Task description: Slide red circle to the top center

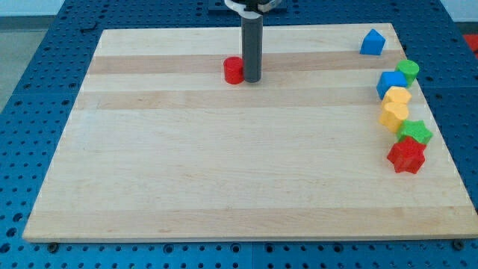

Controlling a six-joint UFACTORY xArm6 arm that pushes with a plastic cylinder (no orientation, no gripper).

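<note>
Where unlabelled, red circle beside my tip

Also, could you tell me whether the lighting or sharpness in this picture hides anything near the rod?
Camera view: light is even and soft, no glare on the board; my tip and the red circle at its left are sharp, with only a faint shadow; the rod's top is cut off by the frame.

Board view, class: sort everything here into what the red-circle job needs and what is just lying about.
Job:
red circle
my tip, touching the circle's right side
board

Lying about, at the view's right:
blue blocks
green blocks
yellow blocks
red star
</note>
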